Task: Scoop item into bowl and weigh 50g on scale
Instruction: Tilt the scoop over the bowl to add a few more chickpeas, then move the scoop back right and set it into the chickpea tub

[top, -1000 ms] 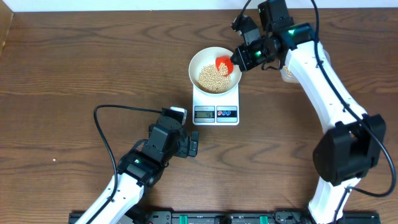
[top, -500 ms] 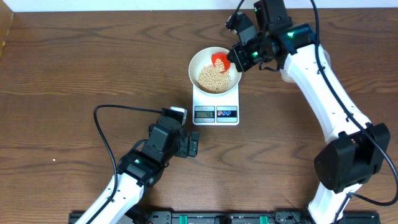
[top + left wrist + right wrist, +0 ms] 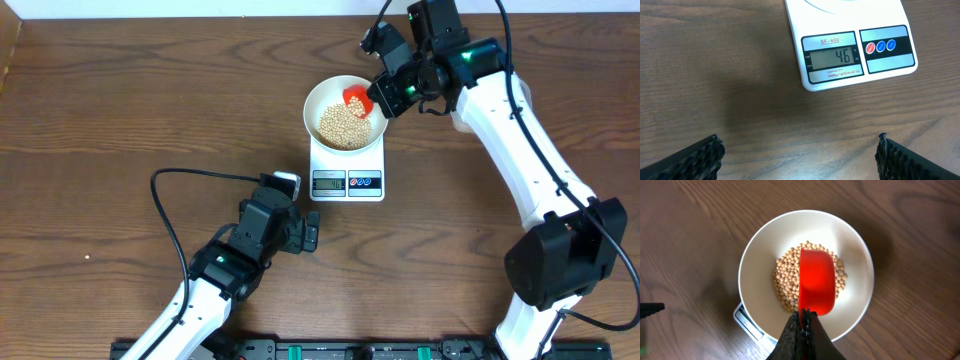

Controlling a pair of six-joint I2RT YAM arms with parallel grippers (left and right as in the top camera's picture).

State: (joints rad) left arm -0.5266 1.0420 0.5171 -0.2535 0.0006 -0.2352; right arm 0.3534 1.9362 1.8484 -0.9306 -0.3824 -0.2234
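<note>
Starting on the left, the left gripper (image 3: 800,155) is hanging low over the table (image 3: 740,100) with its fingers spread wide and nothing in them. Its camera is looking straight at the scale (image 3: 840,20), whose display (image 3: 832,56) is showing 46, so we're reckoning we're a touch short of 50.

Moving right, the bowl (image 3: 315,100) is sitting on the scale's platform with the beans (image 3: 785,280) heaped in the middle. The red scoop (image 3: 816,280) is hovering right over that heap. We're not seeing any beans in it from the wrist view, but the overhead view shows it has some in it. Its long axis is running from the bowl's right rim in toward the centre, with the grip end pointing back at the right gripper (image 3: 802,325), whose jaws are pinched tight on it.

The right arm is the one sitting at the bowl, while the left is parked well apart on the near side of the scale. We're thinking any top-up is going to need just a few beans, so a small, gentle pour.
</note>
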